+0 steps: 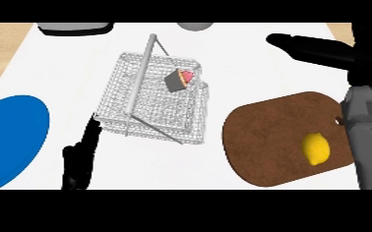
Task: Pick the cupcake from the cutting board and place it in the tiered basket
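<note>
- Two black hands in view, one low at the table's near-left part, one high over the far-right corner.
- Left hand (78, 159) near the near edge, fingers straight and pointing toward the far side, holding nothing, resting just beside the basket's near-left corner.
- Blue plate (20, 132) lying at the left edge, partly cut off there, close beside the left hand.
- Brown cutting board (272, 142) flat on the near-right part of the table, rounded, with a small handle notch on its right side.
- Yellow lemon (316, 149) sitting on the board's right portion, near the grey forearm (357, 123) coming up along the right edge.
- Wire tiered basket (156, 98) standing mid-table, just left of the board and apart from it, with a grey carrying handle across its top.
- Cupcake (181, 79) lying tipped on its side inside the basket, in the far-right part of the mesh, dark wrapper to the left, pink top to the right; which tier, cannot tell.
- Right hand (312, 49) over the far-right area, fingers stretched out straight toward the left, empty, well apart from the cupcake and above the board's far edge.
- Dark grey object (75, 28) at the far-left edge, cut off.
- Round grey object (195, 26) at the middle of the far edge, only partly showing.
</note>
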{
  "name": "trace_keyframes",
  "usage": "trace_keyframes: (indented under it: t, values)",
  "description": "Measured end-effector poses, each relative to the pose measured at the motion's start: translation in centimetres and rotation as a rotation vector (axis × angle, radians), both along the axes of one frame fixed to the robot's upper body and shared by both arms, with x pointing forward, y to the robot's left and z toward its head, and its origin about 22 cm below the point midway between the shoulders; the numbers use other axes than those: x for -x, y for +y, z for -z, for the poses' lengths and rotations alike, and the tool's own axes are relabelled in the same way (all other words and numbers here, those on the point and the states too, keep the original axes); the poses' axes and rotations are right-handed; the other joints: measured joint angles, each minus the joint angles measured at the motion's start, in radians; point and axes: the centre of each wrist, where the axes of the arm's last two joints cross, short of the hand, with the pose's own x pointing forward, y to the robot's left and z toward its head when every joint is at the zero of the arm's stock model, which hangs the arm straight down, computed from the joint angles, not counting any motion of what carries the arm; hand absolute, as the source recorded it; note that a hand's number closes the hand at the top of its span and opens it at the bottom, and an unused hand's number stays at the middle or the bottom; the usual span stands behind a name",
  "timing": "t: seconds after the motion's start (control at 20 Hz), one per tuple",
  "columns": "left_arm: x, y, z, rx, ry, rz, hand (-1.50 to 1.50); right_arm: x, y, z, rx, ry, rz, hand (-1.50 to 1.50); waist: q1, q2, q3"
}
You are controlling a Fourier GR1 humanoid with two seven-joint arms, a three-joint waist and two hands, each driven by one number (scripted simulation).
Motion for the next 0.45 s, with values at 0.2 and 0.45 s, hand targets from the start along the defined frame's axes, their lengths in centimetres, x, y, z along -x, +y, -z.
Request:
trace_keyframes:
  t: [0.2,0.45]
  values:
    - [0.2,0.4,-0.2,0.004,0.006,-0.008,0.0,3.7,-6.2,-0.6,-0.006,0.016,0.016,-1.5,-0.008,-0.001,0.001]
    - [0.0,0.4,-0.3,0.003,0.009,-0.013,0.0,7.6,-13.4,-0.5,-0.004,0.029,-0.011,-1.5,-0.009,0.002,0.001]
